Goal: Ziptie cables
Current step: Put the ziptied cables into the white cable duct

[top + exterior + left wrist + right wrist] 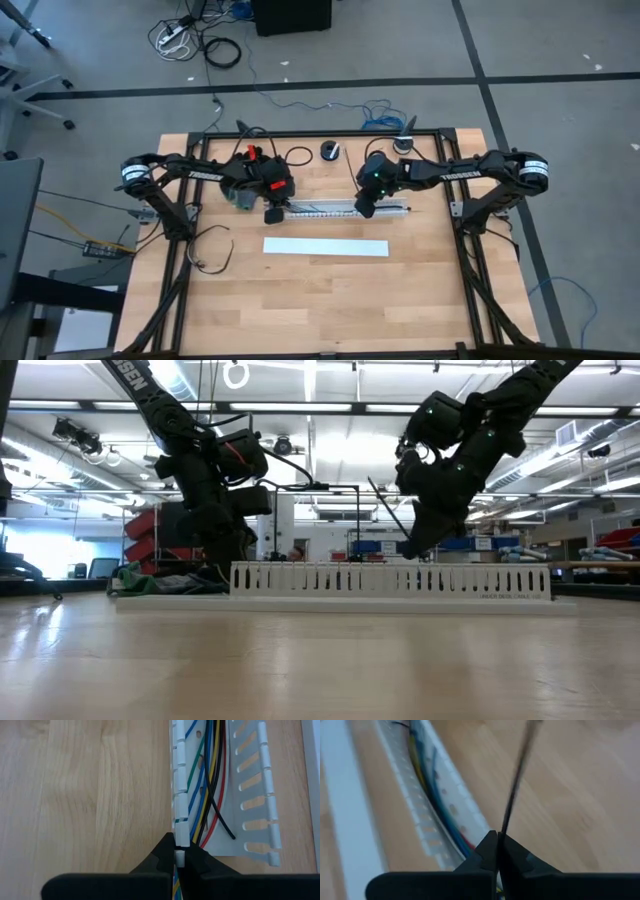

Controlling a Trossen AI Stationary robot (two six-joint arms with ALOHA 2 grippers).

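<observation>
Your right gripper is clenched on a thin dark strip, which looks like a ziptie; the strip runs up and away from the fingertips. In the low view that gripper hangs just above the duct, tips pointed down, with the strip slanting up beside it. From above, you see it over the duct's middle-right stretch.

Your left gripper is closed on the duct's far side wall, pinching one white tooth between its tips at the duct's end. From above it sits at the left end of the duct.

The cables lie inside the duct, running along its length: blue, green, yellow, red and black strands side by side. One black strand bends off across the duct floor and ends loose there. The right wrist view shows the same cables bundled in the channel.

A green-and-dark heap of cloth or gloves rests on the table just beside the duct's left end, under the left arm. The flat white cover lies parallel to the duct, nearer the front edge, well apart from both grippers.
</observation>
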